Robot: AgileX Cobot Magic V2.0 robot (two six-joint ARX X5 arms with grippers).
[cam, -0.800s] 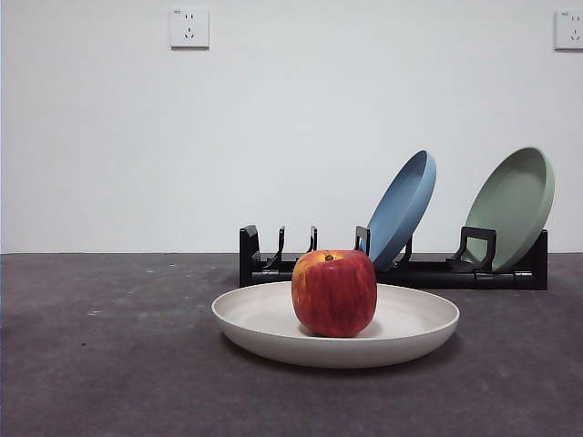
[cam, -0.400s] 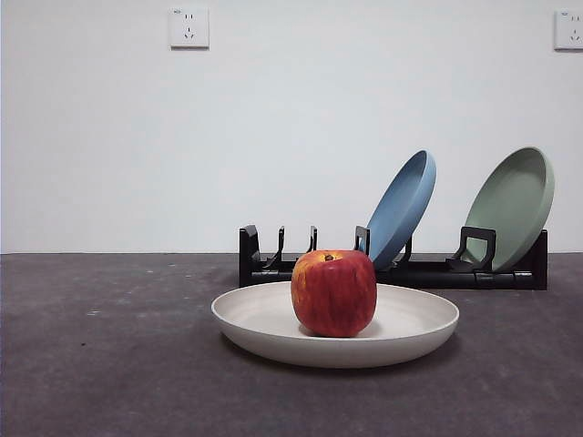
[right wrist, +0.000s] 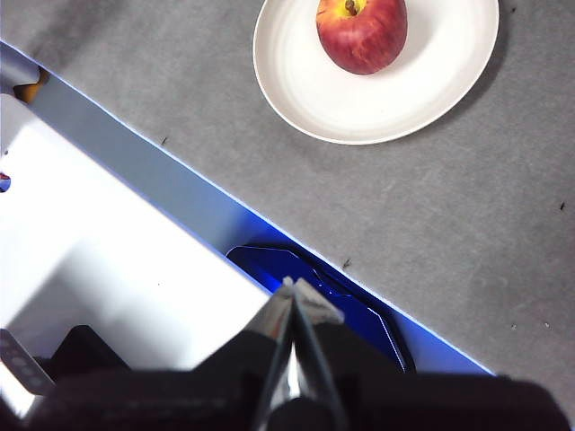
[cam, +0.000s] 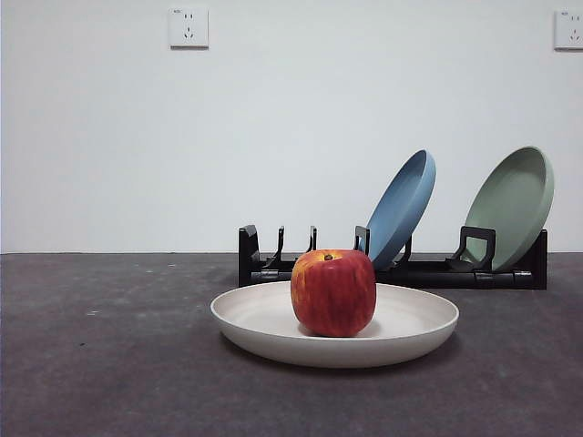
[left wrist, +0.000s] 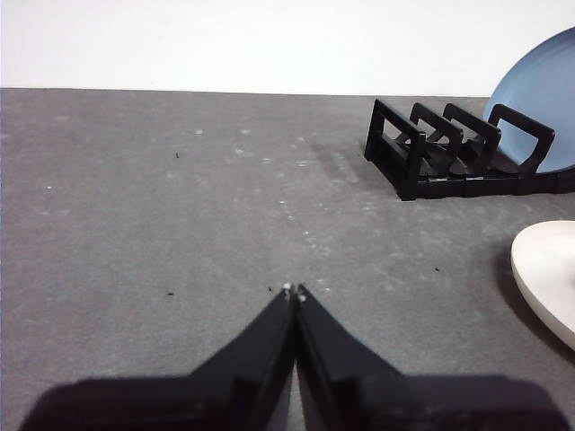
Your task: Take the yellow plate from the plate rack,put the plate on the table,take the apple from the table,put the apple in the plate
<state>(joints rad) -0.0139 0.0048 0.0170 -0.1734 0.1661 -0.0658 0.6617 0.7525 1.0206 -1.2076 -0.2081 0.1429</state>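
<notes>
Nothing on the table has moved since the earlier frames: the apple (cam: 333,293) sits upright in the yellow plate (cam: 264,323) on the table (cam: 100,364), ahead of the plate rack (cam: 392,271). Both the left gripper (left wrist: 293,292) and right gripper (right wrist: 292,287), jaws pressed together and empty, hang well apart from it.

A plain white wall (cam: 291,137) rose behind the counter's far edge, evenly lit. Two white power sockets sat high on it, one (cam: 189,27) left, another (cam: 568,29) at the right edge.
</notes>
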